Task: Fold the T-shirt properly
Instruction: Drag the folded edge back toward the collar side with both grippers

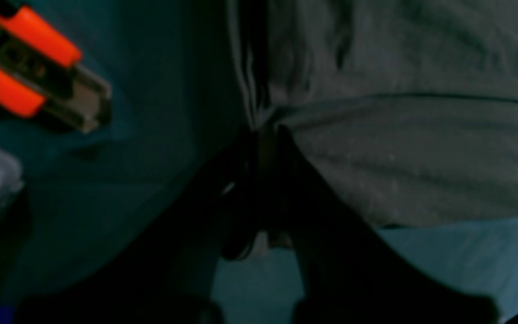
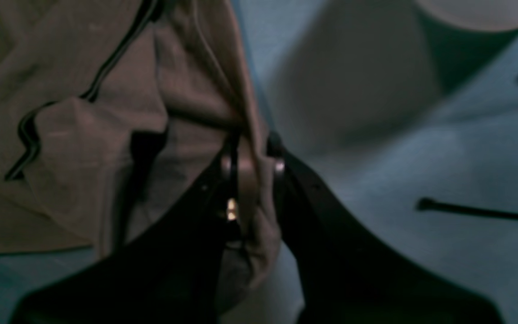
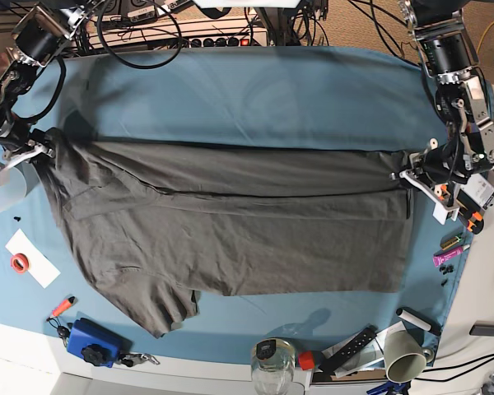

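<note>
The dark grey T-shirt (image 3: 230, 222) lies stretched sideways across the blue cloth, its far long edge folded over, and one sleeve (image 3: 160, 309) sticks out at the front left. My left gripper (image 3: 407, 175) is at the shirt's right end. In the left wrist view it (image 1: 265, 135) is shut on the shirt's edge (image 1: 398, 148). My right gripper (image 3: 49, 150) is at the shirt's left end. In the right wrist view it (image 2: 252, 166) is shut on a bunched fold of the shirt (image 2: 83, 135). The collar is hidden.
An orange box cutter (image 1: 29, 63) lies close to the left gripper, near markers (image 3: 447, 257). A white roll (image 2: 475, 13) and a black tie (image 2: 479, 211) lie by the right gripper. A blue box (image 3: 90, 341), jar (image 3: 272, 362), remote (image 3: 354, 341) and cup (image 3: 403, 354) line the front edge.
</note>
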`<state>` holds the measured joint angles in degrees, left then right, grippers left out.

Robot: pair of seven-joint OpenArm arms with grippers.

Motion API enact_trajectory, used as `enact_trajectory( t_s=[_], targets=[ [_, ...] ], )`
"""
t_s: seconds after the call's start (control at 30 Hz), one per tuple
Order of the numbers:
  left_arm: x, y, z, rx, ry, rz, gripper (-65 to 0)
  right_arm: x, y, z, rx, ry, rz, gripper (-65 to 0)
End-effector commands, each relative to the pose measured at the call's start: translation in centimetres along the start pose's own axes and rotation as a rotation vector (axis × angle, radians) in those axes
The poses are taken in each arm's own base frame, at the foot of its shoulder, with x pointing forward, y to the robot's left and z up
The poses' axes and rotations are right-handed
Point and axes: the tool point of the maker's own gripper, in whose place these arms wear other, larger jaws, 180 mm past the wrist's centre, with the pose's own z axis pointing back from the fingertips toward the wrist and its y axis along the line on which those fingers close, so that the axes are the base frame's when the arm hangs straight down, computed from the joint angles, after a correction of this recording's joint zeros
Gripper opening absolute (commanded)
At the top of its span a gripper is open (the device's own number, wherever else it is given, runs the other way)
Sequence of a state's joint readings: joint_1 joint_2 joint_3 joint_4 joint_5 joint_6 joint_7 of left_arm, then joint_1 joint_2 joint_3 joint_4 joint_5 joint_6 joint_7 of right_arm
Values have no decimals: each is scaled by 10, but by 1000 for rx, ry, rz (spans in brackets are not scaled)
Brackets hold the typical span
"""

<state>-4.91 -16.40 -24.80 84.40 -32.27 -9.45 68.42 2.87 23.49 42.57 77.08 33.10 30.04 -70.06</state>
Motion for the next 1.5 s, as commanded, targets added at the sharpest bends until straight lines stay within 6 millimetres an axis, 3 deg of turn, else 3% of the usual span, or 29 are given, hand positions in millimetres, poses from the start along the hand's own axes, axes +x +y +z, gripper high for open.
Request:
enact_trajectory(
  t_s=[0.0,0.2,0.5,0.83,1.07,1.3,1.47],
  targets=[
    [-7,19,6,75,52,-17,-650,21,-7,11,-21,-48,27,-650],
    [-10,17,10,32,68,-50,-650,9,-4,11,7,0,15,-650],
    [-43,7,18,-29,102,-81,-650,-13,-2,13,42,43,-4,-650],
    [-45,1,48,43,13,-212,-650,-1,4,39,-19,-4,131,-650],
    [-67,9,49,56,63,-197,-650,-20,-5,45,-21,26,108,-650],
    [-60,32,63,101,33,-161,-650,-24,-32,70,-51,-2,36,-650],
    [-71,41,75,81,84,-216,-650,-38,-40,77,-68,31,22,-650]
  ],
)
